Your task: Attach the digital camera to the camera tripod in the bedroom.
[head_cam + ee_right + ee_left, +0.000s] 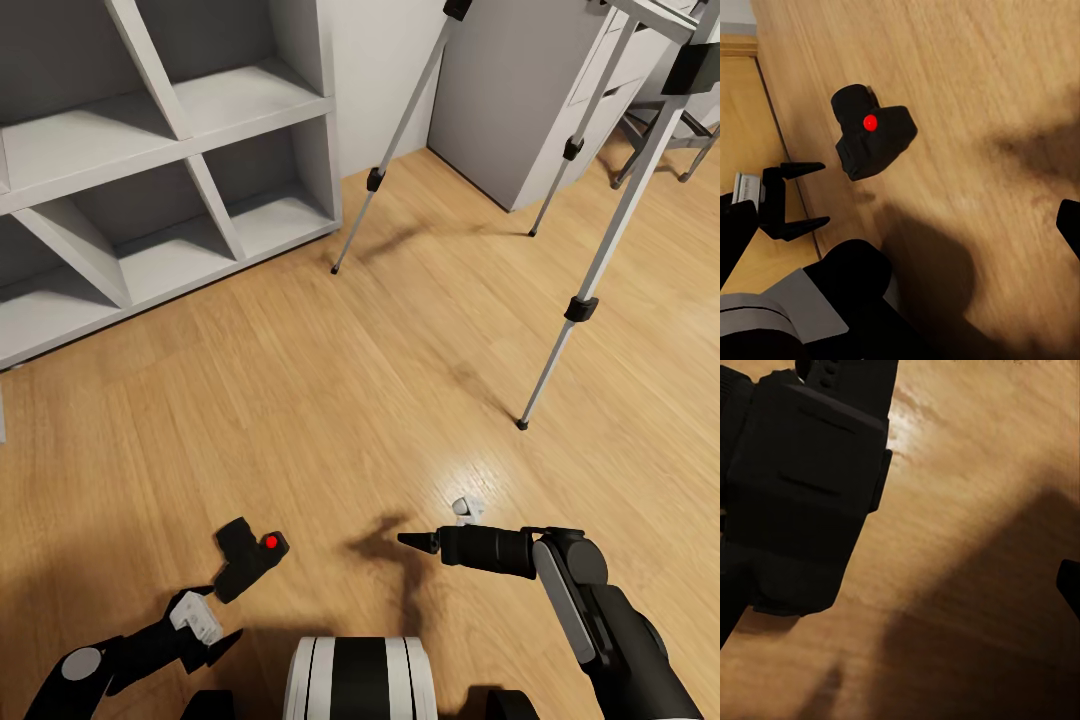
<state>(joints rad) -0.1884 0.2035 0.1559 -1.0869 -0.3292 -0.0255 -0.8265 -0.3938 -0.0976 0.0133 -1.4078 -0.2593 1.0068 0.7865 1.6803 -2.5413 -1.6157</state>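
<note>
The digital camera (248,560), a small black body with a red dot, lies on the light wood floor at the near left. It also shows in the right wrist view (874,142) and looms close in the left wrist view (795,495). My left gripper (222,615) (825,193) is open just short of the camera, which is not between its fingers. My right gripper (405,541) hovers low over the floor to the camera's right, pointing toward it, fingers spread and empty. The camera tripod (583,308) stands further off at the right on silver legs; its head is out of view.
White cube shelving (200,180) lines the left wall. A grey cabinet (520,100) stands behind the tripod, with thin dark furniture legs (690,150) at the far right. A small white object (466,510) lies on the floor by my right gripper. Bare planks stretch between camera and tripod.
</note>
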